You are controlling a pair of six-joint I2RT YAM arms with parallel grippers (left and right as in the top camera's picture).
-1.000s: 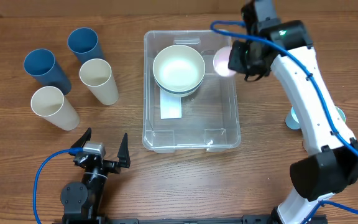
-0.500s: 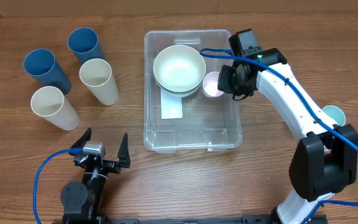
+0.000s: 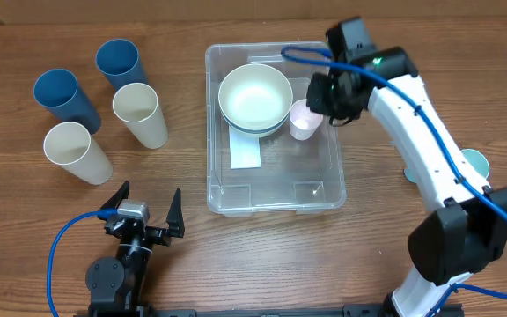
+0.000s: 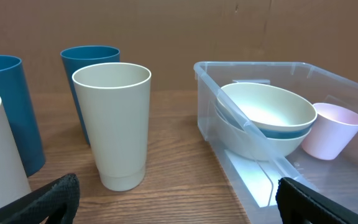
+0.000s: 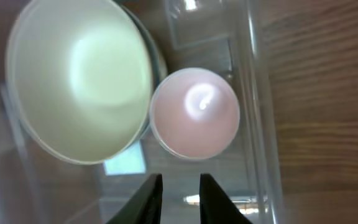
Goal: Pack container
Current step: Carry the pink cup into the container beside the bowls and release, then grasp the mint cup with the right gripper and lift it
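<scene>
The container is a clear bin in the middle of the table. Stacked pale bowls sit in its far half. A pink cup stands upright on the base just right of the bowls. My right gripper hovers over the container's far right corner. In the right wrist view its fingers are slightly apart with nothing between them, and the pink cup lies beyond the tips, beside the bowl. My left gripper rests open near the front left edge, facing the container.
Two blue cups and two cream cups stand left of the bin. A teal cup shows at the right, partly behind my right arm. The nearest cream cup stands ahead of my left gripper.
My right arm brought the pink cup from over the bin's right rim down into the bin beside the bowls. Its fingers have parted and the cup now stands free.
</scene>
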